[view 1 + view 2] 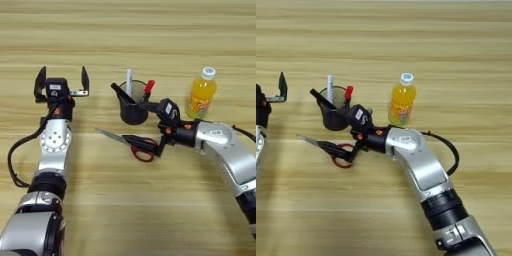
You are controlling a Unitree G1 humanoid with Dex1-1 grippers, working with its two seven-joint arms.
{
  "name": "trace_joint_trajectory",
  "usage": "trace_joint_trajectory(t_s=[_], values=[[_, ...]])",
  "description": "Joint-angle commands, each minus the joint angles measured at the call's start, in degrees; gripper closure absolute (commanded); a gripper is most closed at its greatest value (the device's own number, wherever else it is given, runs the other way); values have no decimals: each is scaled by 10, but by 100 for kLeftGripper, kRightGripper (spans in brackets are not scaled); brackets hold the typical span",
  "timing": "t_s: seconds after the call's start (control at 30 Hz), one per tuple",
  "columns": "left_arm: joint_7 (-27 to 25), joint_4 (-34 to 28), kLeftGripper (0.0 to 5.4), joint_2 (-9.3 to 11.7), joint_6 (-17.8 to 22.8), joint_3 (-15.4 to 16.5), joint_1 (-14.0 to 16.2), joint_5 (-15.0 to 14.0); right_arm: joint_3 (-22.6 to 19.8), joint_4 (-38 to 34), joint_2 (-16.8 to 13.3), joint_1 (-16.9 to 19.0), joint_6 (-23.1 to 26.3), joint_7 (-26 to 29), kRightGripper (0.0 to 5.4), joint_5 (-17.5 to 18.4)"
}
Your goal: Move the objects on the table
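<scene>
The red-handled scissors (pixel 114 135) lie flat on the table (pixel 125 30) in front of the black cup, with their steel blades pointing left. My right gripper (pixel 150 127) is open at their handle end. Its lower finger (pixel 159 147) is well above the red handles and its upper finger (pixel 150 106) is near the cup's right side. The bottle of orange drink (pixel 201 95), with a white cap, stands upright to the right of the cup, behind my right forearm. My left gripper (pixel 61 82) is open at the left, away from both objects, with nothing between its fingers.
The black cup (pixel 133 109) holding pens stands just behind the scissors, close to my right gripper. A black cable (pixel 448 150) loops beside my right forearm. Bare wood stretches along the far side and the near middle.
</scene>
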Motion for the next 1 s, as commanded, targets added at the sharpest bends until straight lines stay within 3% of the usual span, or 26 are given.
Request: trace_joint_trajectory(t_s=[0.03, 0.43, 0.7, 0.87, 1.0], values=[[3, 5, 0, -2, -4, 0, -4, 4, -16, -57, -8, 2, 22, -14, 2, 20], [4, 6, 0, -2, -4, -1, -6, 5, -79, -158, -18, -21, 46, -64, 2, 69], [3, 6, 0, -2, -3, -1, -7, 4, -201, -136, -17, -65, 18, -153, 2, 95], [4, 9, 0, -2, -3, -1, -8, 5, -239, -77, -33, -75, -13, -208, 2, 61], [4, 11, 0, -1, -4, 0, -9, 5, -246, -37, -43, -74, -29, -234, 2, 38]])
